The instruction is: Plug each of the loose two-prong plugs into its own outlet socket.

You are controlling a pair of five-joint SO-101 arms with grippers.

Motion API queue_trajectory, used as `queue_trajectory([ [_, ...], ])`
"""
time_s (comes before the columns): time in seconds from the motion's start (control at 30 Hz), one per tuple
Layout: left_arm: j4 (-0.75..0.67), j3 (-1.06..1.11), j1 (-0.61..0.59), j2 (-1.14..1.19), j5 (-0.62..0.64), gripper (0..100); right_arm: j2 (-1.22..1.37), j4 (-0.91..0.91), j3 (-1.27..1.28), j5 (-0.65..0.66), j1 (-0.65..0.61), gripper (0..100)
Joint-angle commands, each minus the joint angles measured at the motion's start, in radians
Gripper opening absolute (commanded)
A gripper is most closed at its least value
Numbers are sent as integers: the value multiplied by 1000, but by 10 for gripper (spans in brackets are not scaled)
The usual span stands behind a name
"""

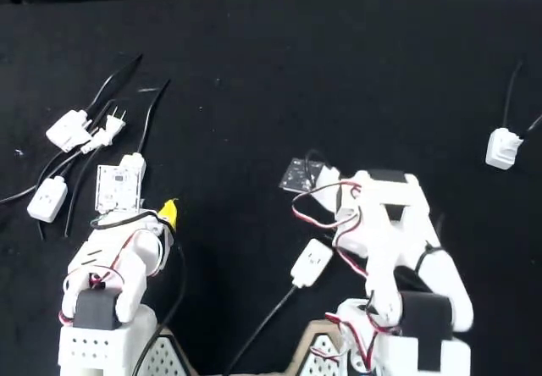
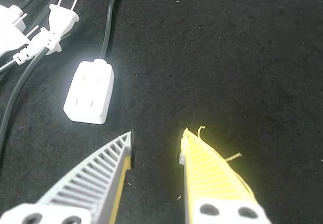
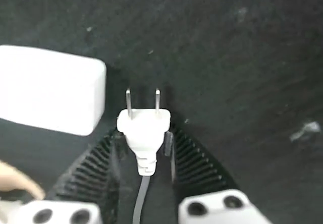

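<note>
Soft, even light falls on the matte black counter (image 1: 254, 63), leaving hardly any shadows. The white outlet block (image 2: 88, 93) blooms with glare in the left wrist view.

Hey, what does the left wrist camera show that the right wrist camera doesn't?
Left wrist view: the left hand, open and empty; a white outlet block on a black cord; past it a loose white two-prong plug among cords.
Right wrist view: the right hand shut on a white plug with two metal prongs, prongs pointing away from the hand, a white rectangular outlet block close beside it.
Both: the black cloth table cover, and one white outlet block each, apparently different ones.
</note>
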Motion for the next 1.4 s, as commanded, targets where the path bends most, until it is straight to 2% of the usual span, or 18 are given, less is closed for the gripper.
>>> queue_trajectory([
  [0.0, 0, -8, -4, -6, -6, 170, -122, 49, 31, -48, 3, 11],
  [0.2, 0, -8, -4, -6, -6, 170, -352, 81, 88, -46, 41, 11],
  [0.43, -2, -7, -2, -6, -6, 170, -501, 296, 104, -20, -66, 11],
  [0.53, 2, -7, -2, -6, -6, 170, -518, 338, 97, 110, -78, 11],
  [0.73, 2, -7, -2, -6, -6, 170, -513, 460, 107, 463, -80, 11],
  [0.83, 2, -7, -2, -6, -6, 170, -470, 457, 107, 531, -84, 11],
  [1.17, 2, -12, -12, -6, -6, 170, -77, 299, 16, 540, -130, 11],
  [1.37, 2, -18, -13, -6, -6, 169, 15, 281, -97, 384, -242, 11],
])
